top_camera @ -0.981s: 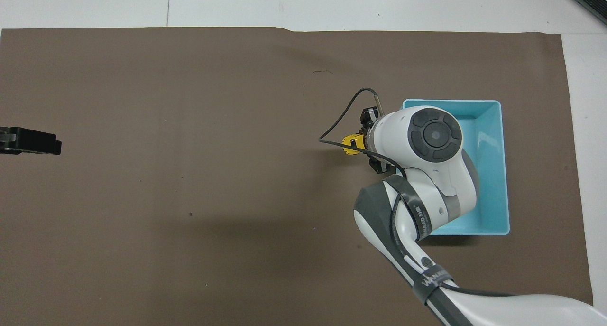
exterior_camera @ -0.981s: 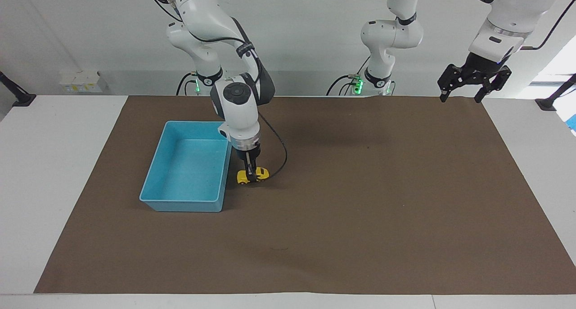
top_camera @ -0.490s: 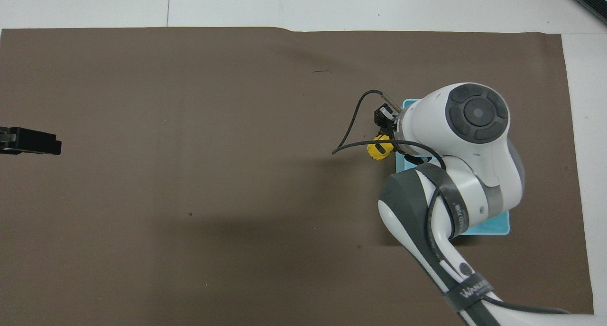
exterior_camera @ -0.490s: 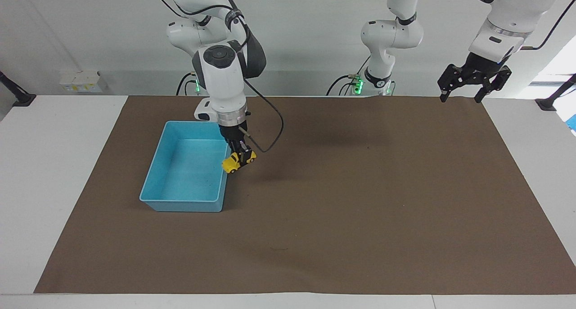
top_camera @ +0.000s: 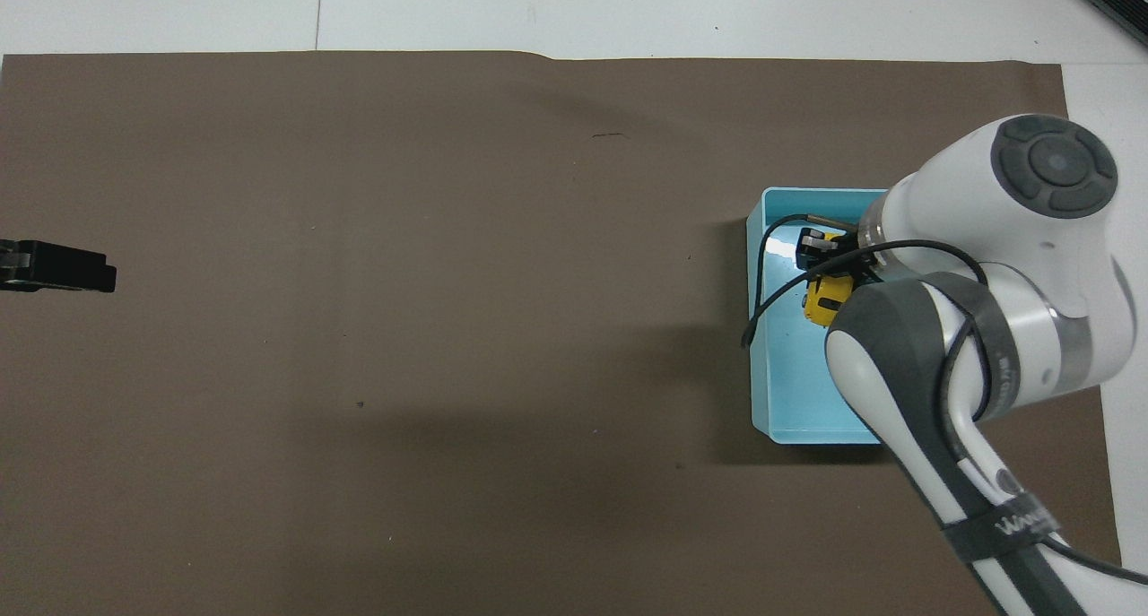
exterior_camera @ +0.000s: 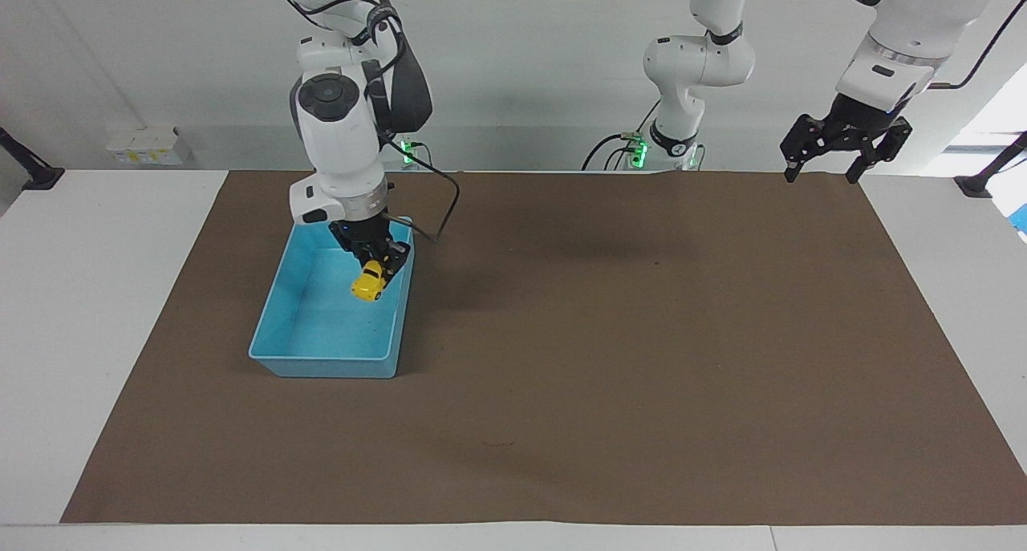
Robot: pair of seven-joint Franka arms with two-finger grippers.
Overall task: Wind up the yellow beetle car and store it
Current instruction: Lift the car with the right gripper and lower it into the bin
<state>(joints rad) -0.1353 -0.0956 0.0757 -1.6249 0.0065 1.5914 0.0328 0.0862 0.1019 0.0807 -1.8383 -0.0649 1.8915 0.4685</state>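
Right end effector (exterior_camera: 374, 264) grips yellow beetle car (exterior_camera: 368, 281) (nose-down) over blue bin (exterior_camera: 321, 364).

I have the bin (exterior_camera: 277, 314) sitting on the mat (exterior_camera: 642, 358) toward the right arm's end of the table (exterior_camera: 96, 294). My right gripper (exterior_camera: 375, 262) hangs over the bin with the car (exterior_camera: 369, 281) in its grasp, tilted, clear of the bin floor. My left gripper (exterior_camera: 842, 146) waits in the air over the mat's edge at the left arm's end.

Only the blue bin's walls (exterior_camera: 399, 326) interrupt the open brown mat (exterior_camera: 642, 334).
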